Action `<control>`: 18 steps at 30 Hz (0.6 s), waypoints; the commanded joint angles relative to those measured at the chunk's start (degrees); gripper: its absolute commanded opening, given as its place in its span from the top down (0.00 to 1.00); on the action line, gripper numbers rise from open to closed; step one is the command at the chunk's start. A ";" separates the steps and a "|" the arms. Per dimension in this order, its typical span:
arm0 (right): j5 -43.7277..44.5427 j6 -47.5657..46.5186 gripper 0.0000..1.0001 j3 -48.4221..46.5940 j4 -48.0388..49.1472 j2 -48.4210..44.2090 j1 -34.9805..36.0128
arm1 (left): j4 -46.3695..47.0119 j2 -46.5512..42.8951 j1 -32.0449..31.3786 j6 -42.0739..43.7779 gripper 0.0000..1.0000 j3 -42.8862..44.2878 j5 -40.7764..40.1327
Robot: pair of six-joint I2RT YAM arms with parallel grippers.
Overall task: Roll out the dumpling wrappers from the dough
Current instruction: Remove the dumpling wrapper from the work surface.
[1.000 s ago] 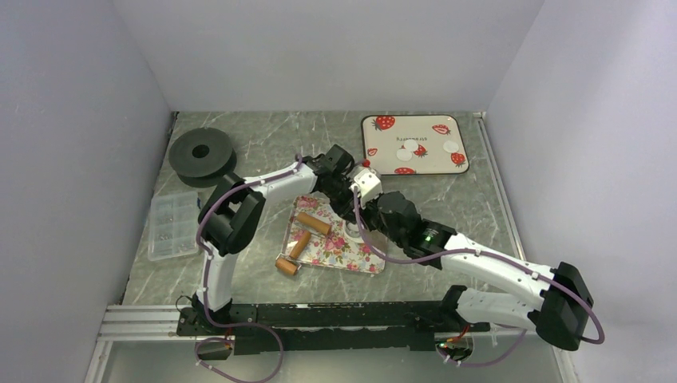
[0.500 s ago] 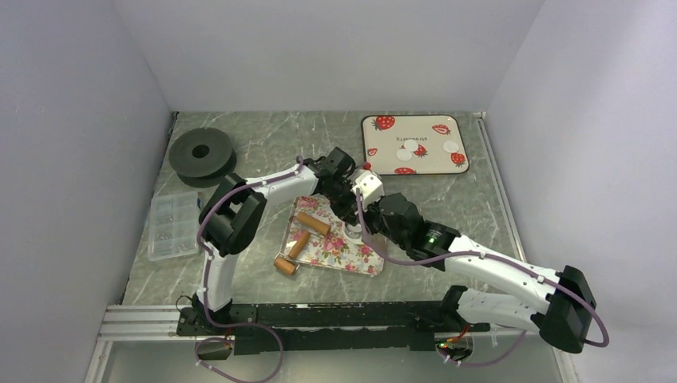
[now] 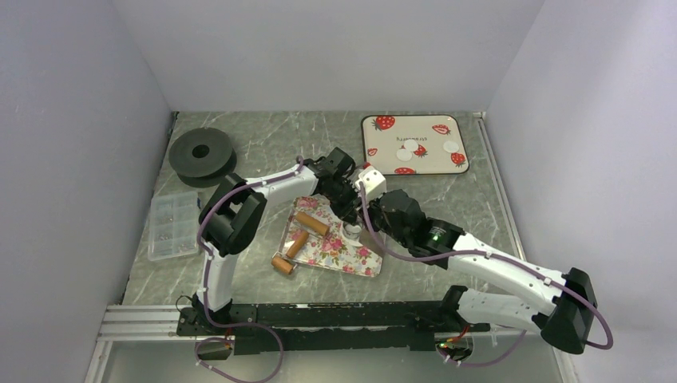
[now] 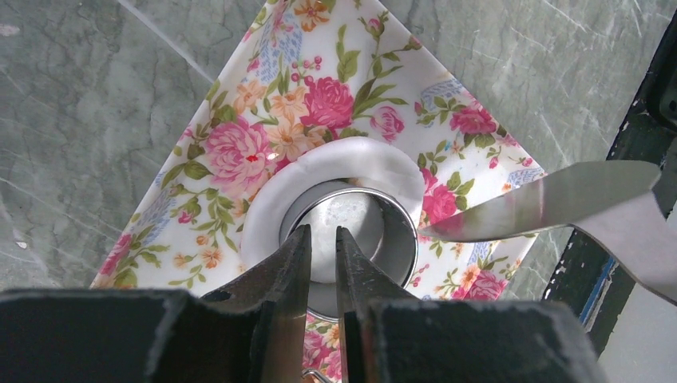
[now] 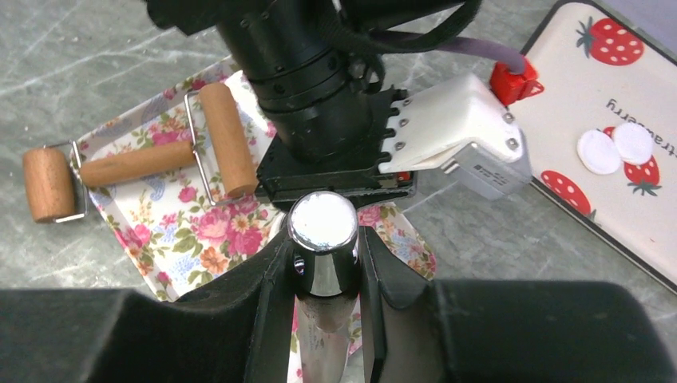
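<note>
Containers: two trays and one box on the bench.
- Strawberry tray, far right: holds the dumpling wrappers. I can separate three from above. One lies alone toward the right edge, and two overlap near the middle, beside a printed strawberry.
- Floral tray, centre: holds one flattened dough piece with one ring cutter standing in it, so the white dough shows as a collar around the metal wall. The tray also carries one wooden roller. Its wide drum and handle are on the tray; its small drum is past the edge, on the bench.
- Clear compartment box, left: contents too small to tell. One black spool lies behind it.

Jaws:
- Left gripper: jaws narrow, with a slim gap, tips at the cutter's mouth directly above the dough. Cannot tell whether they pinch anything.
- Right gripper: jaws clamped on the chrome handle of one metal spatula. The blade tip is at the dough's right edge, beside the cutter.

The wrappers lie well apart from both grippers.
</note>
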State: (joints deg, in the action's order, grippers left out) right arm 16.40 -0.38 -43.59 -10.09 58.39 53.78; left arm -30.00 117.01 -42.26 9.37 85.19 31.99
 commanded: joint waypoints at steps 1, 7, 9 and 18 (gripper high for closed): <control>4.07 3.26 1.00 -4.22 0.07 -0.30 0.29 | 0.93 -2.13 -0.32 0.73 0.78 -0.10 0.11; 6.53 3.22 1.00 -4.91 -2.47 2.24 0.28 | 0.81 -2.44 -0.80 1.31 0.78 -0.21 0.31; 6.86 3.35 1.00 -4.47 -2.09 2.77 0.27 | 1.13 -2.70 -0.89 1.56 0.78 -0.56 0.15; 9.60 6.35 1.00 -1.41 2.38 5.77 0.28 | 1.18 -3.35 -1.04 2.02 0.78 -1.04 0.09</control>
State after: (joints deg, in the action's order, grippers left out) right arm 22.79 4.03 -46.02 -12.58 63.99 53.78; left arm -29.78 116.97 -42.96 10.44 84.55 31.73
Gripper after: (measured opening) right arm 0.320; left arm 0.221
